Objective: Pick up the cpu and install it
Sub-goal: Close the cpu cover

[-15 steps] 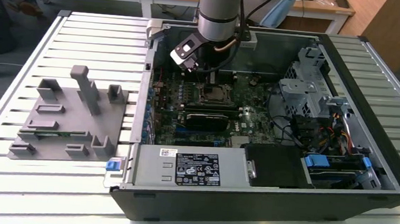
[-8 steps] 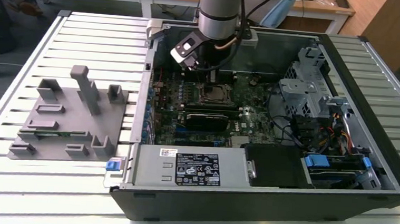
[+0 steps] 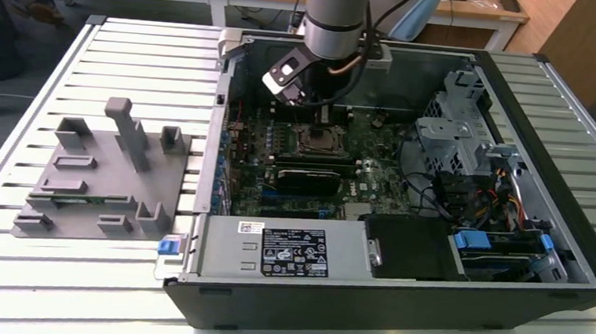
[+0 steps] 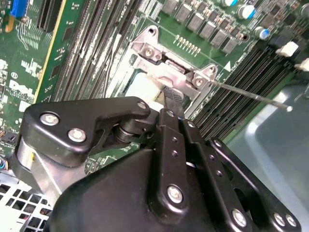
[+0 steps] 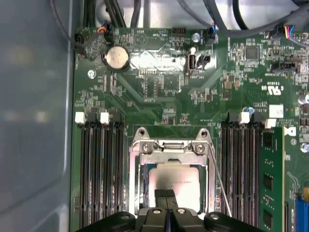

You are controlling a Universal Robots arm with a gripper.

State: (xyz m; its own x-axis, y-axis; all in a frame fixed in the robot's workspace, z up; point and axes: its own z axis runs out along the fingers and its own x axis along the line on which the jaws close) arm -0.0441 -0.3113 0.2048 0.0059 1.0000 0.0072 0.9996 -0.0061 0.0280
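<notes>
The cpu (image 5: pixel 179 182), a small square chip with a silvery top, lies flat inside the metal frame of the socket (image 5: pixel 145 145) on the green motherboard. In the second wrist view the cpu (image 4: pixel 141 87) shows as a pale patch under the frame's hinge end. My gripper (image 5: pixel 164 195) stands directly over it, fingers shut together, the tip at the middle of one cpu edge. In the exterior view the gripper (image 3: pixel 320 115) hangs inside the open computer case just above the socket (image 3: pixel 315 141).
A thin socket lever (image 4: pixel 251 96) sticks out beside the frame. Memory slots (image 5: pixel 99 164) flank the socket on both sides. The case wall (image 3: pixel 223 114), drive cage (image 3: pixel 457 139) and power supply (image 3: pixel 292 249) hem in the board. A grey holder (image 3: pixel 103 169) sits outside on the slatted table.
</notes>
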